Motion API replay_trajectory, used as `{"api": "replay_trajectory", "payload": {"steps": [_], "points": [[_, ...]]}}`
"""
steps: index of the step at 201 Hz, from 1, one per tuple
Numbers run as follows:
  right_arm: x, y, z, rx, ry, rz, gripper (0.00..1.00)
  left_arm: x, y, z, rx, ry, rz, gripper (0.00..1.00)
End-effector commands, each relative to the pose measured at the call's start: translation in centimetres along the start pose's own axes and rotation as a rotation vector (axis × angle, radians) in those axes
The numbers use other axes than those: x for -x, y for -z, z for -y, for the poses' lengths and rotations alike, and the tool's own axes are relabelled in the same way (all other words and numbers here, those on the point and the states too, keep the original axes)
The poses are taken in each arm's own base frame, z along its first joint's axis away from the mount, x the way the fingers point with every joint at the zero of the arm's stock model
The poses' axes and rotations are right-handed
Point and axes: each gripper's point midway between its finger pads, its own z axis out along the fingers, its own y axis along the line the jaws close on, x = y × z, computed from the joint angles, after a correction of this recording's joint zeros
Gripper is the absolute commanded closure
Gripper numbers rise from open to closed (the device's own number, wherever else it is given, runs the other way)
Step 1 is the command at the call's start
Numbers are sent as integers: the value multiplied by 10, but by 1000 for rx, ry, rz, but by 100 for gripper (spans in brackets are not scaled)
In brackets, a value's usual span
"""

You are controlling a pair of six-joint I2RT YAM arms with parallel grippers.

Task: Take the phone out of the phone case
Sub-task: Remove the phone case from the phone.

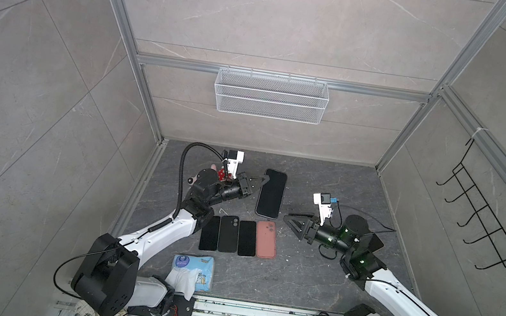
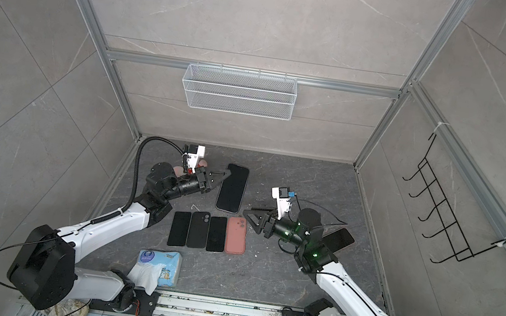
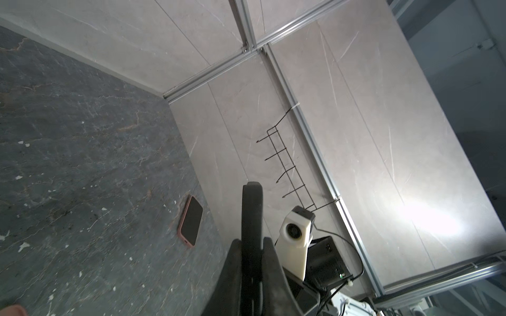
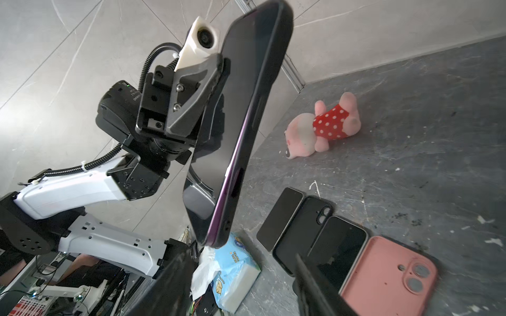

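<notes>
Spread fingers of the right gripper (image 4: pixel 243 296) fill the near edge of its wrist view, jaws apart, holding nothing. Just beyond, the left gripper (image 4: pixel 220 75) is clamped on one long edge of the phone (image 4: pixel 235 82), which hangs above the table (image 1: pixel 296 272), apparently seated in its dark phone case (image 4: pixel 258 109). With only that single edge pinch, a push from the right arm could lever it loose and drop it near the row of phones and cases (image 1: pixel 239 236). Only the right wrist view shows the clamp and a plush toy (image 4: pixel 323 128); only the left wrist view plainly shows a pink-cased phone (image 3: pixel 190 221) by the wall.
</notes>
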Motion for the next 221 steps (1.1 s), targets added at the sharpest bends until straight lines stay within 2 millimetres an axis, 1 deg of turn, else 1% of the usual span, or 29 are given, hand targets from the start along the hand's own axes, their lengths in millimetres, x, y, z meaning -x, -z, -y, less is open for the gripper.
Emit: {"api": "replay_trajectory", "payload": {"steps": [1,17,44,78,114,129,148,186,221], "points": [[2,-5,-11,70,-16,29,39,21,2,44,-160,-3,104,100],[-1,-11,-8,70,-26,21,39,19,0,46,-172,0,103,100],[2,-17,-10,92,-32,27,40,17,-2,48,-180,-2,102,100],[0,-20,-7,87,-36,24,40,16,-2,52,-198,-8,101,100],[-3,-23,1,69,-52,23,41,12,-5,55,-219,-6,90,100],[-1,-24,4,69,-63,37,41,8,-7,55,-222,-1,79,100],[4,-27,5,71,-75,53,42,1,-9,49,-220,14,68,100],[12,-25,10,75,-107,88,44,-9,-7,40,-218,36,68,100],[17,-23,16,90,-156,120,49,-15,-5,45,-251,33,68,100]]}}
